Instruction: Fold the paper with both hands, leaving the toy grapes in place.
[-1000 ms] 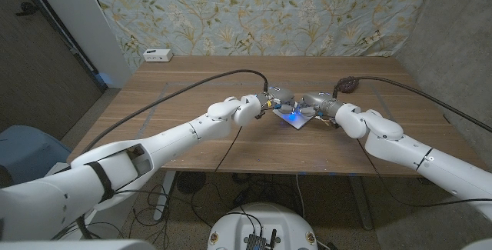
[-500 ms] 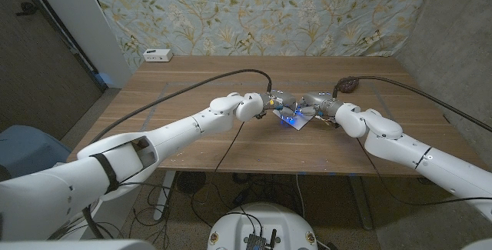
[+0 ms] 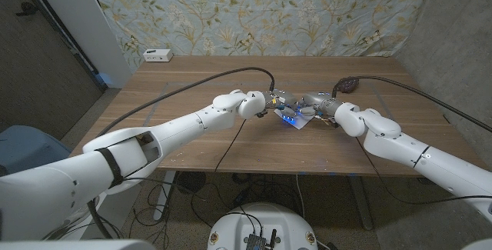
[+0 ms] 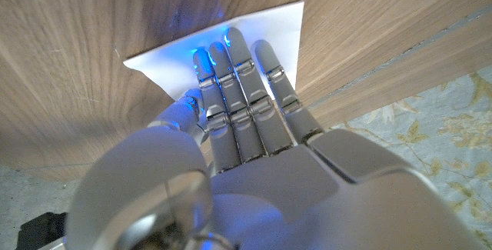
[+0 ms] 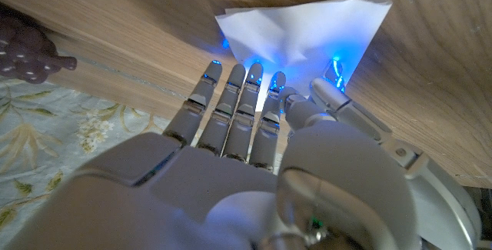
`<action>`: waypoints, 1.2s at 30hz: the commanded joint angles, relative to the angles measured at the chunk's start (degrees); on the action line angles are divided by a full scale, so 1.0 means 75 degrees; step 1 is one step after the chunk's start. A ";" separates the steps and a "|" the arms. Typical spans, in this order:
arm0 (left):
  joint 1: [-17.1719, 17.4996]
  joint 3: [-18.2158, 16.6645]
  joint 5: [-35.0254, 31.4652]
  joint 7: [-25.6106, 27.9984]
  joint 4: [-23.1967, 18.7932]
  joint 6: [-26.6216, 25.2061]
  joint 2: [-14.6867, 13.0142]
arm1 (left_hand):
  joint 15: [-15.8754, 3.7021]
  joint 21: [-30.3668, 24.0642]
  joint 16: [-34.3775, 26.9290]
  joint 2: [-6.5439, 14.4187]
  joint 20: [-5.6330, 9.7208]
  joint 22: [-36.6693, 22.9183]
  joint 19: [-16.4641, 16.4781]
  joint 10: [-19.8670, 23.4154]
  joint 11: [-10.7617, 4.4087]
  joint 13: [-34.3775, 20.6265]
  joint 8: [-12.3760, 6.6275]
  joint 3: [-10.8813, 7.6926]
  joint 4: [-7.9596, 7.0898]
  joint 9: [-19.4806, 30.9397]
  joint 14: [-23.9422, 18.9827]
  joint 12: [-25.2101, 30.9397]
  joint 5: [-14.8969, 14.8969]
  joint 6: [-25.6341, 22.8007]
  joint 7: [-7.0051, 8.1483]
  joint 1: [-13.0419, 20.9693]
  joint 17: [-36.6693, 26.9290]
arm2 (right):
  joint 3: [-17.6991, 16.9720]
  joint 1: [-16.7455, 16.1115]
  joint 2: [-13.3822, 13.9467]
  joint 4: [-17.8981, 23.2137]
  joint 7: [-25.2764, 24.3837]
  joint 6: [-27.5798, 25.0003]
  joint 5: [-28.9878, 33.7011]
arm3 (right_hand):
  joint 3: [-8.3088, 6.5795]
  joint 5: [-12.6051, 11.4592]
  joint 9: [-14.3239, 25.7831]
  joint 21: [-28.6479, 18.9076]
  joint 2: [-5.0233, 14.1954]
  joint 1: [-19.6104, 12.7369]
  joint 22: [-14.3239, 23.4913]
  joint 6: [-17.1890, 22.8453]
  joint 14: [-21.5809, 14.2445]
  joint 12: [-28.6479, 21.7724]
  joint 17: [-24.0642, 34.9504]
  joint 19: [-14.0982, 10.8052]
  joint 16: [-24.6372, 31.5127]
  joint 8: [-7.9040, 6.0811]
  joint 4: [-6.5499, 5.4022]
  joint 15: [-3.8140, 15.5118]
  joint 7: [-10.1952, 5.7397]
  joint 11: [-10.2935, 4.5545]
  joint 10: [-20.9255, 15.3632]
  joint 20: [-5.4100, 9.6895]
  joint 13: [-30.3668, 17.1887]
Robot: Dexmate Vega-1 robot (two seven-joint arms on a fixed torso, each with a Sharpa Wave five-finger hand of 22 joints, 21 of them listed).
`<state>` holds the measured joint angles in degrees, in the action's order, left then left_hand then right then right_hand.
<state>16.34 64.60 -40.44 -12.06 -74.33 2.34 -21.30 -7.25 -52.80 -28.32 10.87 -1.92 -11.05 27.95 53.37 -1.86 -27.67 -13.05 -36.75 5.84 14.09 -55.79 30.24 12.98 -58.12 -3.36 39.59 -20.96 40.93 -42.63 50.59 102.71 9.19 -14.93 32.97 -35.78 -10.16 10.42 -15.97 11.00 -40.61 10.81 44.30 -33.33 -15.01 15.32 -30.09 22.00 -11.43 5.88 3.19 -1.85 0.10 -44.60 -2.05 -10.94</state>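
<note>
Your wooden table (image 3: 192, 138) carries the white paper (image 3: 296, 121) near its middle, between your two hands. Your left hand (image 3: 274, 101) has its fingers (image 4: 231, 73) straight and together, pressing on the sheet. Your right hand (image 3: 314, 104) reaches its fingers (image 5: 250, 88) onto the paper's edge. The toy grapes (image 3: 346, 85) sit well apart, behind the right hand.

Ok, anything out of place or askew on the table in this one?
Nothing stands out. The paper lies at an angle mid-table with the left hand and right hand on it. The toy grapes sit apart near the far right, and a white box at the far left corner.
</note>
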 commanded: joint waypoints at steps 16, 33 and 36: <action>0.0630 -0.0785 0.0797 0.0918 -0.0583 0.0531 -0.0405 | 0.0059 -0.1038 -0.1986 -0.0046 -0.0136 -0.0364 -0.0036 0.0624 0.0011 -0.1302 -0.0617 0.0560 0.0470 0.0973 -0.0163 0.1069 -0.0110 -0.0667 -0.0345 0.0701 -0.2069 | 0.0182 0.0172 -0.0121 -0.0091 0.0155 -0.0086 0.0200 | -0.0080 0.0011 0.0022 0.0033 -0.0001 -0.0153 0.0009 -0.0028 0.0021 0.0106 0.0033 0.0034 -0.0024 0.0030 0.0035 0.0402 -0.0020 -0.0030 0.0069 0.0015 -0.0028; 0.0435 -0.0315 -0.0944 0.0676 -0.0969 -0.0460 -0.0493 | 0.0056 -0.1393 -0.2252 -0.0069 -0.0097 -0.0430 -0.0223 0.0576 0.0029 -0.1768 -0.0799 0.0749 0.0432 0.1341 -0.0060 0.1350 -0.0040 -0.0849 -0.0362 0.0820 -0.2180 | 0.0104 0.0067 -0.0039 0.0022 0.0122 -0.0123 0.0137 | -0.0088 0.0013 0.0023 0.0034 -0.0013 -0.0161 0.0009 -0.0026 0.0036 0.0143 0.0030 0.0043 -0.0046 0.0038 0.0036 0.0387 -0.0012 -0.0027 0.0066 0.0013 -0.0032; 0.0400 -0.0236 -0.1139 0.0651 -0.0955 -0.0549 -0.0482 | 0.0050 -0.1418 -0.2241 -0.0064 -0.0086 -0.0429 -0.0243 0.0567 0.0023 -0.1775 -0.0791 0.0761 0.0410 0.1371 -0.0056 0.1350 -0.0035 -0.0806 -0.0349 0.0805 -0.2149 | 0.0099 0.0063 -0.0034 0.0021 0.0122 -0.0116 0.0125 | -0.0086 0.0014 0.0023 0.0037 -0.0012 -0.0161 0.0009 -0.0032 0.0044 0.0149 0.0033 0.0050 -0.0048 0.0041 0.0034 0.0391 -0.0009 -0.0031 0.0067 0.0012 -0.0033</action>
<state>20.17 61.44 -44.35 -5.50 -81.25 0.98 -25.03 -6.46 -63.01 -44.75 10.28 -2.65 -13.99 26.62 57.80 -1.74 -40.76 -18.54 -31.27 9.02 24.07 -56.83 40.11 12.32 -64.11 -6.02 45.10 -37.15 42.04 -41.76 50.01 102.55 10.32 -15.68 34.24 -36.05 -10.16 10.42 -15.97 10.71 -41.35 10.79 44.31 -33.34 -14.14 15.31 -30.10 22.00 -11.22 6.09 3.18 -1.85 -0.30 -44.20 -2.05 -11.07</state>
